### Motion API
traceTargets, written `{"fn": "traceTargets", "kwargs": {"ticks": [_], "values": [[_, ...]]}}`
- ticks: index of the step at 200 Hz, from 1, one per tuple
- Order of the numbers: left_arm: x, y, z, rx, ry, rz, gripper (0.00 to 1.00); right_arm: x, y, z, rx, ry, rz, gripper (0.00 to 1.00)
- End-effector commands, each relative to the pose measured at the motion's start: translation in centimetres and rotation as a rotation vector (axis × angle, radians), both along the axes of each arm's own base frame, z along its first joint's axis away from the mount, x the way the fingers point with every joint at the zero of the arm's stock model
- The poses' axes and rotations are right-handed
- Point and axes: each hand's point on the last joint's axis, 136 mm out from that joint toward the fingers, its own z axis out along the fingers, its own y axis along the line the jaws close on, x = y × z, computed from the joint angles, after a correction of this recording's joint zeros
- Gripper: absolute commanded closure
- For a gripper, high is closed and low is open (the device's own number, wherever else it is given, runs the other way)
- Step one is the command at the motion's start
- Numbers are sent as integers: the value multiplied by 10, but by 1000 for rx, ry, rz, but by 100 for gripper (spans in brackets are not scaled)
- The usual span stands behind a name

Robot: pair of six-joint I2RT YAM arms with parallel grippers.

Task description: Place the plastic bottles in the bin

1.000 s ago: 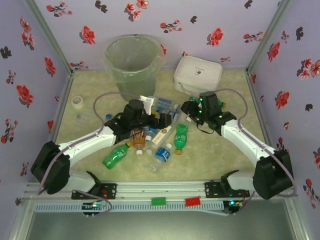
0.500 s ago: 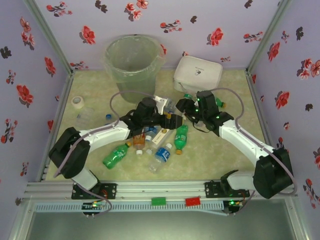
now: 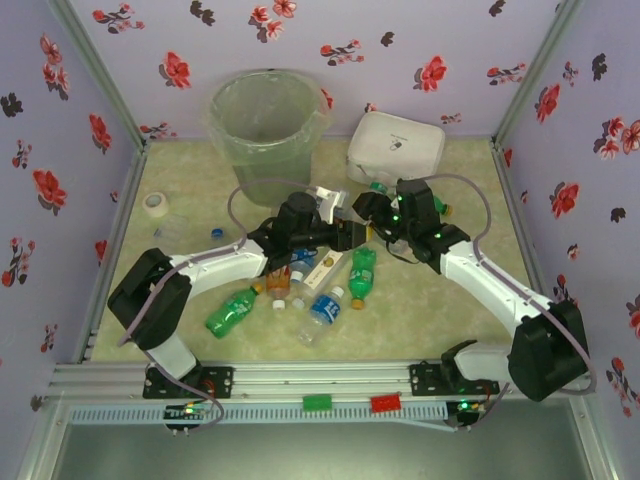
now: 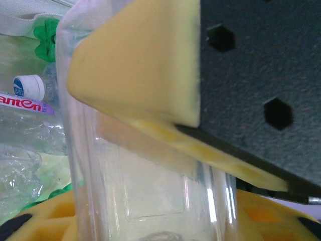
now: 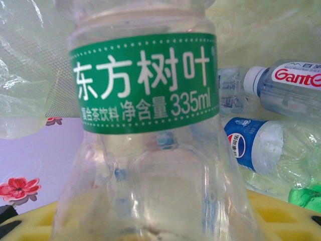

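Near the table's middle, our left gripper [image 3: 343,236] is clamped on 1 clear bottle [image 4: 145,196]. The bin [image 3: 262,160] lies beyond it, far-left, nearer this arm. Our right gripper [image 3: 372,212] frames a green-labelled tea bottle [image 5: 145,85]; whether it grips, we cannot tell.

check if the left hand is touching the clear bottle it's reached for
Touching. In the left wrist view the yellow pad of the left hand presses flat on the clear bottle, no gap.

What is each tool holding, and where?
Left tool clamps a clear bottle across its body. Right tool: green-labelled bottle sits against it; grip cannot be told.
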Motion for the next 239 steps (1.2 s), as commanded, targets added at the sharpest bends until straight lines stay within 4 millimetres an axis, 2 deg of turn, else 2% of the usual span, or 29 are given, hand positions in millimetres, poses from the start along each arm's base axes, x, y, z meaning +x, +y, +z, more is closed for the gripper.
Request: {"fn": "traceTargets", "kwargs": {"ticks": [1,24,48,66,80,97,119,135,153,169,187,212,239], "values": [[5,2,13,-40,-13,10,62,-2,10,23,60,-44,41,25],[11,15,14,-37,-3,39,63,2,-1,35,10,-66,26,1],[20,35,18,1,-11,78,63,11,-25,57,-22,-106,-9,0],[31,56,32,55,-45,125,64,17,-49,78,-68,-152,-51,0],[41,73,52,98,-85,169,65,17,-68,88,-125,-176,-88,0],[53,96,87,143,-156,224,65,15,-86,91,-211,-194,-126,0],[71,128,134,182,-251,307,66,12,-102,81,-302,-188,-165,0],[85,152,164,186,-301,370,66,11,-107,66,-338,-153,-181,0],[106,179,186,207,-331,451,66,10,-113,48,-376,-102,-194,0],[125,204,197,236,-344,528,66,10,-116,32,-410,-58,-194,0],[148,227,197,263,-329,589,66,8,-118,17,-444,-15,-183,0],[174,250,188,322,-286,640,65,3,-119,0,-470,21,-165,0],[198,260,162,443,-221,641,65,-1,-119,-5,-474,18,-147,0]]}}
